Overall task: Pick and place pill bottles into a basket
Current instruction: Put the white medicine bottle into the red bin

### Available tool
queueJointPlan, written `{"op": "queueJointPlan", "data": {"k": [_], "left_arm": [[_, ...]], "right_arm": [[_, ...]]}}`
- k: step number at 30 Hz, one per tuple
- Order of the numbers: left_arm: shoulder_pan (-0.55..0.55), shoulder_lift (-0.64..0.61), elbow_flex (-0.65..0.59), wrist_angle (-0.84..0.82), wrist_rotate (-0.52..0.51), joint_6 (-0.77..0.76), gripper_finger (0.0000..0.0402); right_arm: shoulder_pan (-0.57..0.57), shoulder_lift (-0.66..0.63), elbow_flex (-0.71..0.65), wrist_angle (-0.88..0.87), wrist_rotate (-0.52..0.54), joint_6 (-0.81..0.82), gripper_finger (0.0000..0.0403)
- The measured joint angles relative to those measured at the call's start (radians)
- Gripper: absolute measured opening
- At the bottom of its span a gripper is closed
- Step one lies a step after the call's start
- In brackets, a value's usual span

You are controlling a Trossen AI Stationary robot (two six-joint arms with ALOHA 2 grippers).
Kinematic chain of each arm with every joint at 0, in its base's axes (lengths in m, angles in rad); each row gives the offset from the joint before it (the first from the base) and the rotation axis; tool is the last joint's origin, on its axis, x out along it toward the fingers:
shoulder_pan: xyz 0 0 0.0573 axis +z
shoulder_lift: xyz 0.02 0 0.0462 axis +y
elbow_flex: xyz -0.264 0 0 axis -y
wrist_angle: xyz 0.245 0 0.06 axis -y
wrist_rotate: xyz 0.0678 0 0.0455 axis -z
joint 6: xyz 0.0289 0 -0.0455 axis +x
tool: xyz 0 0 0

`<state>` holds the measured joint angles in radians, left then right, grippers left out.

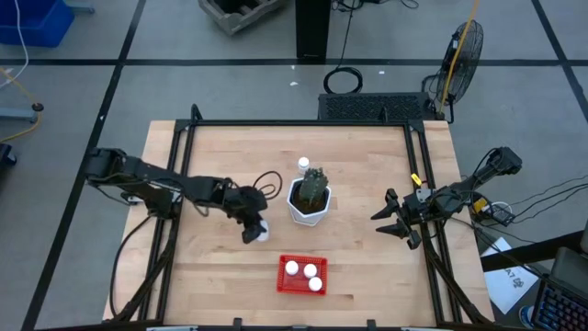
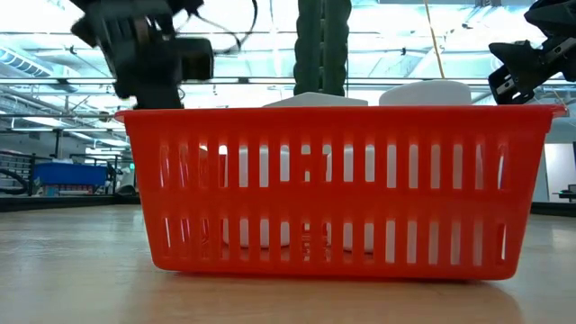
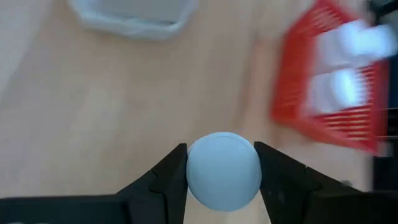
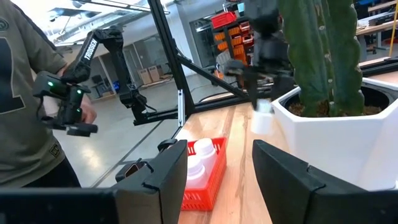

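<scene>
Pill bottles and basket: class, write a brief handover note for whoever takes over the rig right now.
Left gripper: shut on a pill bottle, left of the plant pot, up-left of the basket.
Right gripper: open, empty, waiting near the table's right edge.
Done: three bottles lie in the basket.
Left: bring the held bottle over and drop it in, then fetch the last bottle standing behind the pot.

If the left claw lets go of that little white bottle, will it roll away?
Probably, if it lands on its side: the pill bottle looks round and smooth. The left gripper pinches it easily, so it seems light. Standing upright, it might tip.
</scene>
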<state>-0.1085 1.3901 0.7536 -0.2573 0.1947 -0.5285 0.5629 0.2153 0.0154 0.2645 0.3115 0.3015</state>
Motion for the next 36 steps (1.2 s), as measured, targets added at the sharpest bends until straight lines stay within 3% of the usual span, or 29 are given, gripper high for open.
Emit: {"op": "queueJointPlan", "data": {"k": [8, 14, 23, 28, 36], "left_arm": [[-0.17, -0.119, 0.037, -0.005, -0.012, -0.076, 0.0167], [-0.281, -0.133, 0.117, -0.014, -0.05, -0.121, 0.0165], [-0.365, -0.13, 0.303, -0.093, -0.195, -0.001, 0.0165], [-0.363, -0.048, 0.41, -0.191, -0.239, 0.076, 0.0165], [-0.378, 0.143, 0.538, -0.188, -0.276, 0.2, 0.0165]], "right_arm": [[0.0, 0.0, 0.0, -0.001, 0.0, 0.0, 0.0174], [0.0, 0.0, 0.0, 0.0, 0.0, 0.0, 0.0174], [0.0, 0.0, 0.0, 0.0, 0.0, 0.0, 0.0172], [0.0, 0.0, 0.0, -0.001, 0.0, 0.0, 0.0175], [0.0, 0.0, 0.0, 0.006, 0.0, 0.0, 0.0172]]}}
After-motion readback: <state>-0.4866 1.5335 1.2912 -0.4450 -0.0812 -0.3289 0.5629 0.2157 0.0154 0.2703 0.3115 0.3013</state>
